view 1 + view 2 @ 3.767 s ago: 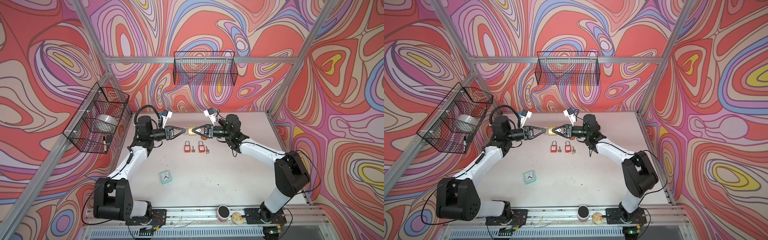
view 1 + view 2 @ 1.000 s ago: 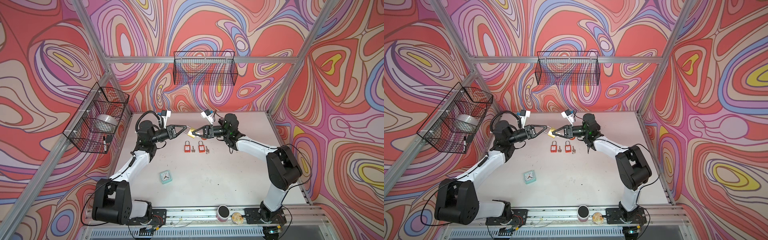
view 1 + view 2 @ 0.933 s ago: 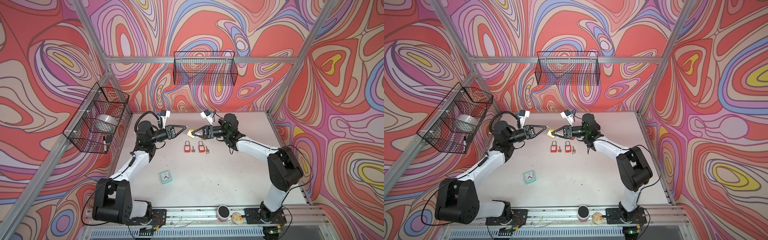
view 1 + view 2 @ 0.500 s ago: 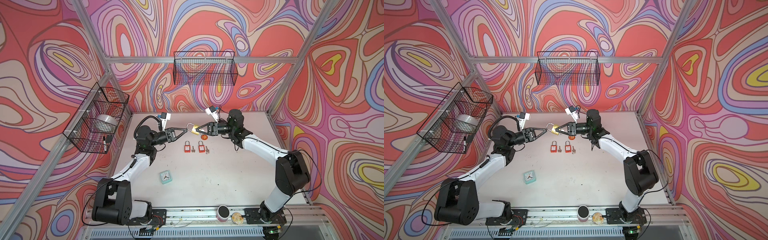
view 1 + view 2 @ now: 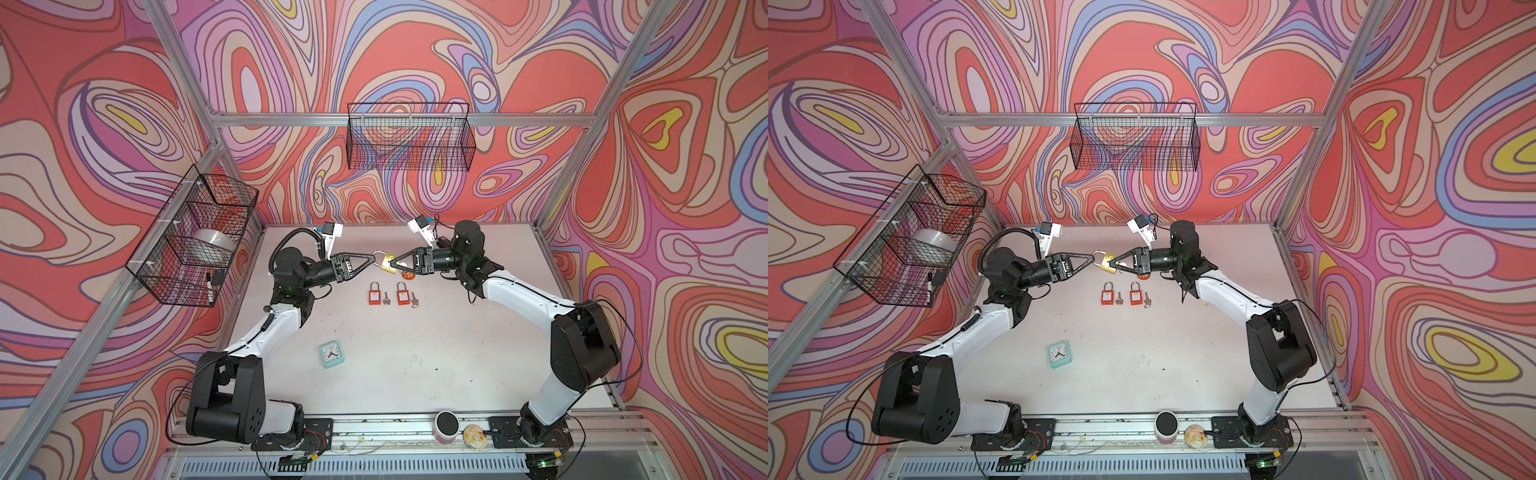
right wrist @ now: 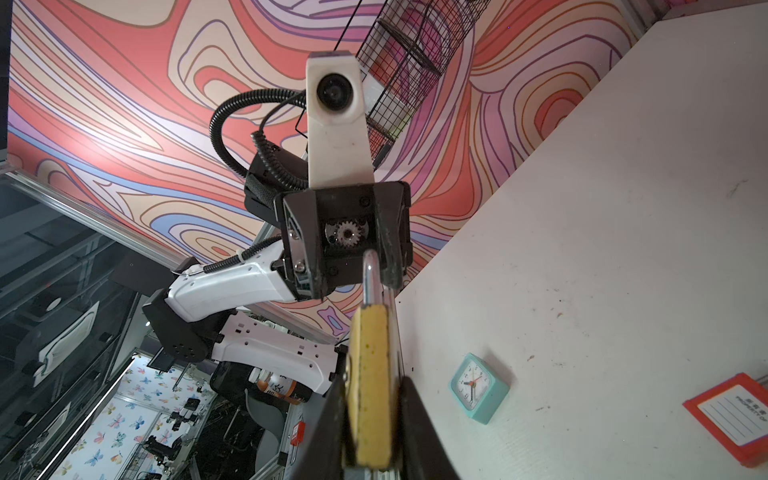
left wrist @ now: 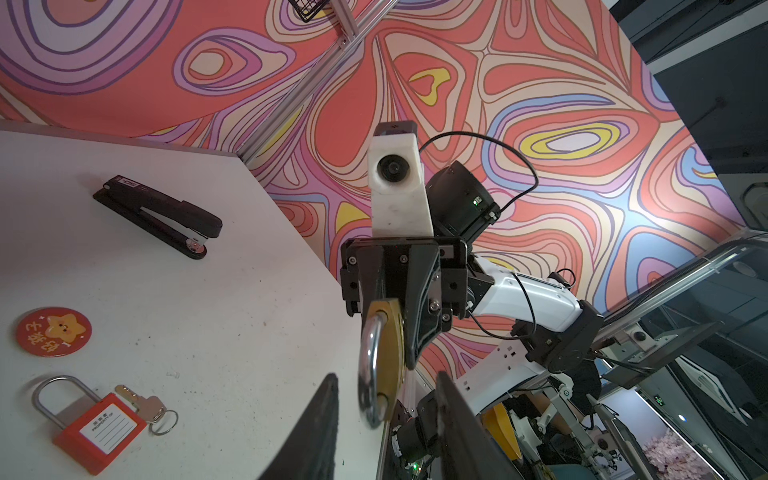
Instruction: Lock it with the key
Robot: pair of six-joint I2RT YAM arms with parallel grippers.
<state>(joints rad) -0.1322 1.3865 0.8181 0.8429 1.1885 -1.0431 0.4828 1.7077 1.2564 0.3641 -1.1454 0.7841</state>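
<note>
Now, right gripper [image 5: 395, 266]: it is clamping the body of the brass padlock [image 5: 388, 264] between its fingers [image 6: 415, 432], which are pressing on the two flat faces with only the width of the body between them.
Left gripper [image 5: 373, 262]: its fingers [image 7: 320, 428] are standing partly open, one on each side of the shackle [image 7: 370, 365]. In the left wrist view a gap is showing on both sides, so it is gripping nothing.
Brass padlock: it is hanging in the air above the far middle of the table [image 5: 457, 353], between the two grippers, with the shackle pointing left, toward the left gripper. Whether the shackle is locked is not possible to tell.
Red padlocks: the left red padlock [image 5: 375, 294] and the right red padlock [image 5: 402, 293] are lying flat on the table side by side, a little nearer than the grippers.
Keys: the left key [image 5: 387, 297] is lying just right of the left red padlock, and the right key [image 5: 414, 299] just right of the right red padlock. Both are lying apart from the grippers.
Round badge [image 7: 54, 331]: it is lying on the table below the right gripper.
Stapler [image 7: 158, 216]: it is lying on the table, partly hidden behind the right arm in the top left external view.
Clock [image 5: 331, 354]: it is sitting nearer and left of the middle, well apart from the padlocks.
</note>
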